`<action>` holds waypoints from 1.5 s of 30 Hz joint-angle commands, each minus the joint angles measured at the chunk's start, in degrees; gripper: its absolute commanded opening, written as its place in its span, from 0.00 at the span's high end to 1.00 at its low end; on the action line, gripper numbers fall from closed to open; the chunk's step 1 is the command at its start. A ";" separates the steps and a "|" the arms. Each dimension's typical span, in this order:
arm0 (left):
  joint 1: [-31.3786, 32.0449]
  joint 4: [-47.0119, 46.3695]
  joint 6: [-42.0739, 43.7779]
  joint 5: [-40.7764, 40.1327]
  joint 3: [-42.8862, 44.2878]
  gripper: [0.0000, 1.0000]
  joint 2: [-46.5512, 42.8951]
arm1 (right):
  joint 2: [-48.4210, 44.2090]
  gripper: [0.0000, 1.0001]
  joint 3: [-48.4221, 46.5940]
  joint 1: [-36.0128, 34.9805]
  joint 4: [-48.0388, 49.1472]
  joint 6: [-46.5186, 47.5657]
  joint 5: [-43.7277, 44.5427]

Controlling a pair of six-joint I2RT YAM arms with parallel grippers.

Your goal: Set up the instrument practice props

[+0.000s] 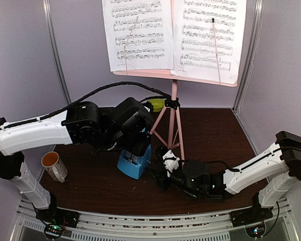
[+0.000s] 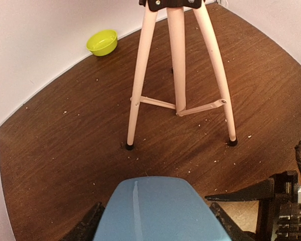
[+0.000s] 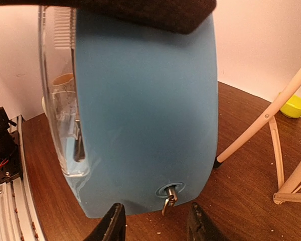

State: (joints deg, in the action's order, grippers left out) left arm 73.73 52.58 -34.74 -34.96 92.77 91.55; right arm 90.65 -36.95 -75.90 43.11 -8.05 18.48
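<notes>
Metronome [image 1: 134, 164]: blue pyramid, front-centre of the dark wood table [image 1: 210, 135], just in front of the music stand's feet. Its base is held up off the tabletop; the right wrist view shows the bottom edge.

Left gripper [image 2: 158, 223]: over the metronome's top, black fingers [image 2: 88, 227] pressed to either side of the blue body, clamped on it.

Right gripper [image 3: 155, 223]: low at the metronome's right side, fingers spread apart and holding nothing. The small metal winding key [image 3: 167, 197] sits just above the gap between them. Clear cover [image 3: 60, 100] is on the face to the left in this view (a pale shape shows through it).

Music stand [image 1: 173, 120]: pink, upright on its tripod behind the metronome, both visible feet on the table. Two sheet-music pages [image 1: 139, 32] lie side by side on its desk, the right one [image 1: 209, 32] hanging slightly lower.

Mug [image 1: 53, 165]: white, orange inside, near the left edge, well apart from the metronome. Lime-green bowl [image 2: 102, 42]: against the back wall, behind the stand.
</notes>
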 commanded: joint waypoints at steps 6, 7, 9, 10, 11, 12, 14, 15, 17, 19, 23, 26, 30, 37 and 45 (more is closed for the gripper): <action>0.79 -8.00 3.04 -0.52 -1.10 0.88 -4.48 | -0.22 0.66 0.10 -0.36 -0.11 -1.41 3.49; 0.87 -7.99 3.03 -0.46 -1.10 0.88 -4.50 | -0.33 0.68 -0.11 -0.32 -0.49 -1.16 3.49; 0.97 -8.38 3.30 -0.43 -1.10 0.88 -4.55 | -0.26 0.72 -0.68 -0.33 -1.15 -0.84 3.56; 1.05 -8.65 3.48 -0.45 -1.15 0.89 -4.66 | -0.15 0.74 -0.76 -0.33 -1.32 -0.80 3.58; 1.10 -8.90 3.71 -0.44 -1.23 0.89 -4.80 | -0.15 0.76 -0.72 -0.32 -1.35 -0.86 3.60; 1.21 -9.16 3.84 -0.52 -1.38 0.89 -4.88 | -0.11 0.79 -0.63 -0.33 -1.35 -0.97 3.68; 1.22 -9.64 4.00 -0.47 -1.72 0.89 -5.23 | -0.28 0.83 -0.65 -0.30 -1.63 -1.49 3.88; 1.28 -10.01 4.19 -0.47 -1.90 0.89 -5.39 | -0.37 0.85 -0.52 -0.36 -1.69 -1.71 4.11; 1.39 -10.66 4.46 -0.34 -2.42 0.89 -5.82 | -0.70 0.90 -0.57 -0.31 -2.01 -2.11 4.47; 1.49 -11.33 4.68 -0.26 -2.86 0.89 -6.14 | -1.21 0.95 -0.51 -0.34 -2.23 -2.35 4.71; 1.63 -13.71 5.45 -0.11 -4.57 0.89 -7.24 | -2.70 1.00 -0.43 -0.31 -2.74 -3.26 5.52; 1.63 -16.26 6.13 0.01 -6.65 0.89 -8.50 | -4.59 1.00 -0.22 0.06 -2.62 -4.75 5.10; 1.63 -20.10 7.79 -0.47 -10.71 0.90 -10.34 | -7.60 1.00 0.16 1.89 -3.12 -9.87 0.96; 1.68 -34.59 13.29 -2.51 -21.21 0.92 -15.39 | -10.44 1.00 0.79 6.92 -2.59 -23.62 -6.64; 1.91 -41.78 15.88 -1.98 -26.33 0.93 -15.46 | -10.01 1.00 -1.36 12.12 -6.32 -42.30 -11.38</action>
State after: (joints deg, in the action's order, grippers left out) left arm 75.09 17.06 -21.54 -36.18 67.02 76.44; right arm 82.65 -36.05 -66.57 35.66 -37.34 7.66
